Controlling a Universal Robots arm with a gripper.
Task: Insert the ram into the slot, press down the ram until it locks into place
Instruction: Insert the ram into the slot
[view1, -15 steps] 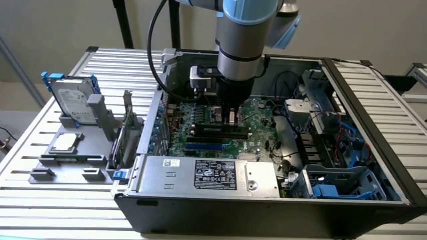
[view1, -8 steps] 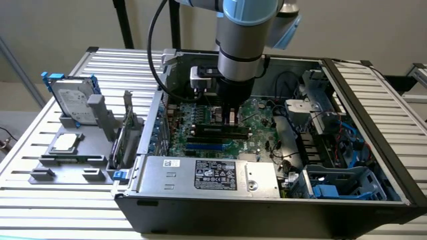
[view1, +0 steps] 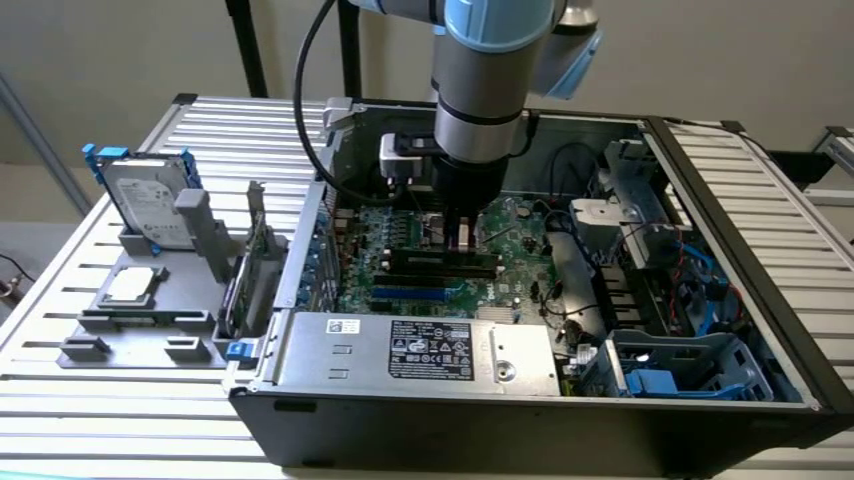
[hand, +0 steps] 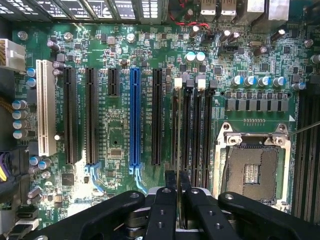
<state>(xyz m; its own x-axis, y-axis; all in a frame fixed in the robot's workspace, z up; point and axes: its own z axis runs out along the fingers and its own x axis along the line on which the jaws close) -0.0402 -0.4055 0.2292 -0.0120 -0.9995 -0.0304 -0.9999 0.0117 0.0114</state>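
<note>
Slatted metal table underneath, carrying an open black computer case laid on its side. Inside, across the floor of the case, a large green motherboard, with a bare processor socket and a blue slot among long black ones.

Reaching down into the case from above in the exterior view: the arm, with the hand low over the bank of memory sockets. From the wrist view, hand clamped on the ram, one finger to each flat face, roughly mid-length along the upper edge. Ram seen edge-on as a thin line, upright, lined up over the slot, the outermost of four parallel sockets, on the side towards the blue one. Cannot tell from this angle whether the lower edge has entered the slot or hangs just above it.

Judged as light, thin and stiff, yet easily harmed: little give before cracking, chips and contact edge best left untouched. Best held as here, by the flat faces near the top edge, centred. Likely to jam if tilted.
</note>
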